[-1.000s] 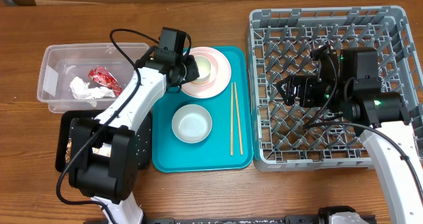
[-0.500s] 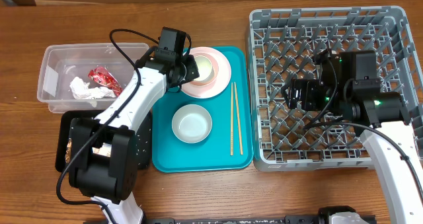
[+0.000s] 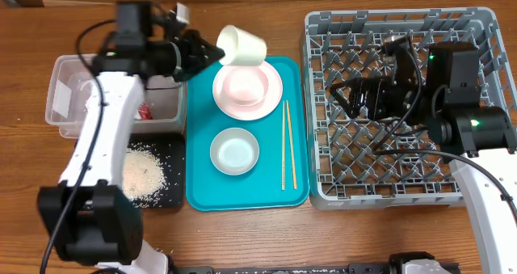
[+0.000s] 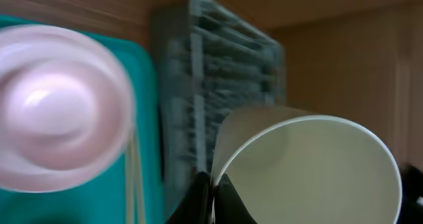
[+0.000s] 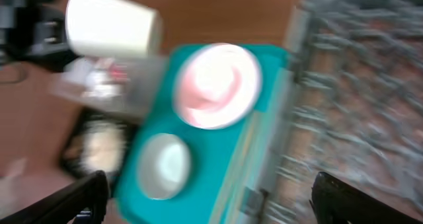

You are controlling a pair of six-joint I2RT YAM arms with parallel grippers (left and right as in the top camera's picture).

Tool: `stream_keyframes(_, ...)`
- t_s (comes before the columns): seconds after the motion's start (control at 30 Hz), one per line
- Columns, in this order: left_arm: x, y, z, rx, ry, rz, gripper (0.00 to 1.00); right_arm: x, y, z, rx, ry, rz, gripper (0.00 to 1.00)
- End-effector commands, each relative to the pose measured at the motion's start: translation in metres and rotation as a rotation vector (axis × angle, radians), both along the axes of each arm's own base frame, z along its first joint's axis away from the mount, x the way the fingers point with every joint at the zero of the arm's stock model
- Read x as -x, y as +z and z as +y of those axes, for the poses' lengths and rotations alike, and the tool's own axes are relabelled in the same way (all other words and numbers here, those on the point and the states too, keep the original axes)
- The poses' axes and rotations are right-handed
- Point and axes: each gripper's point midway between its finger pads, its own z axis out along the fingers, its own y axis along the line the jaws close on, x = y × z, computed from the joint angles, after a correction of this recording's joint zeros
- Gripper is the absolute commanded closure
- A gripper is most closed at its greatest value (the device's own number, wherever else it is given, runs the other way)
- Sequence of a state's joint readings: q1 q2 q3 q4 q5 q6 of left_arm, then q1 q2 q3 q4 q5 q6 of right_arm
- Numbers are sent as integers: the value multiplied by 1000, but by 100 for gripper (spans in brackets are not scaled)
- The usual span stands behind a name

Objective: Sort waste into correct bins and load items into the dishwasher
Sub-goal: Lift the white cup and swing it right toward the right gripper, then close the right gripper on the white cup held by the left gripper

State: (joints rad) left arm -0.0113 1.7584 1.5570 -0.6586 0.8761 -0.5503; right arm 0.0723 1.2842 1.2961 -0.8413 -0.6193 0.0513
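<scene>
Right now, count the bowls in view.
2. One pinkish bowl sits on the pink plate at the teal tray's far end; one white bowl lies nearer, mid-tray. None visibly hidden.

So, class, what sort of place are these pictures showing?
Likely a tabletop dish-clearing workstation, perhaps a lab mock-up: a grey dish rack, a teal tray holding a pink plate, and a clear waste tub.

One cup (image 3: 241,45), one plate (image 3: 274,95), two bowls, a pink bowl (image 3: 245,82) and a white bowl (image 3: 234,151). Two chopsticks (image 3: 283,145), one teal tray (image 3: 275,189), one tub (image 3: 60,96), one black tray (image 3: 174,177), one rack (image 3: 388,185).
</scene>
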Motion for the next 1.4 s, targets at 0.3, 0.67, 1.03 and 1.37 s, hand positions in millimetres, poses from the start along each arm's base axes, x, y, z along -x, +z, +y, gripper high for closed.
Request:
stream_keyframes(0.3,90,97,-64,511,-561,-100,96,26,62,61,-422,508,-128,0)
stream_keyframes(0.67,91,93,-86,456,-593,-146,96,46,85,68,-559,725,-196,0)
stream_keyframes(1.03,99,92,-98,458,-626,-139,96,40,78,78,-510,693,-197,0)
stream_keyframes(1.37,100,90,-104,444,-628,-138,96,26,62,102,-403,601,-183,3)
